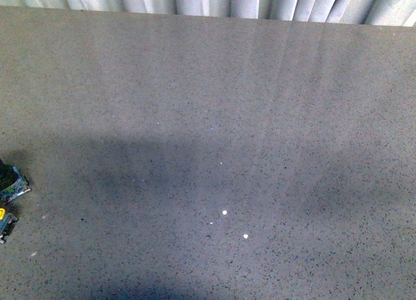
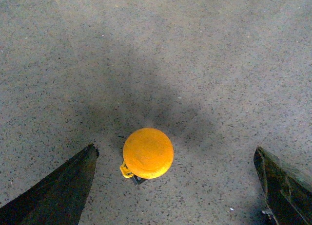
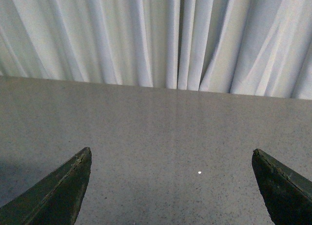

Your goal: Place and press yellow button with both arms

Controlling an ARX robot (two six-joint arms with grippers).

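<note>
At the far left edge of the front view, two small pieces sit on the counter, both cut by the frame: a dark piece on a bluish base and, just nearer, a low piece with a yellow spot. Too little of either shows to tell more. The counter is grey stone-like material, finely speckled. A broad soft shadow lies across its near half, while the far half is paler with faint upright streaks of reflected light. Two white specks lie near the middle. Along the far edge hangs a pale pleated curtain, running the full width.

From the left wrist view, the left hand is spread wide. The yellow button stands on the counter between its fingers, touching neither, in a dark patch of shadow. A small yellow tab and a corner of dark base peep from under the cap.

The right hand is also spread wide, with nothing between its fingers, facing bare counter and the curtain's folds.
</note>
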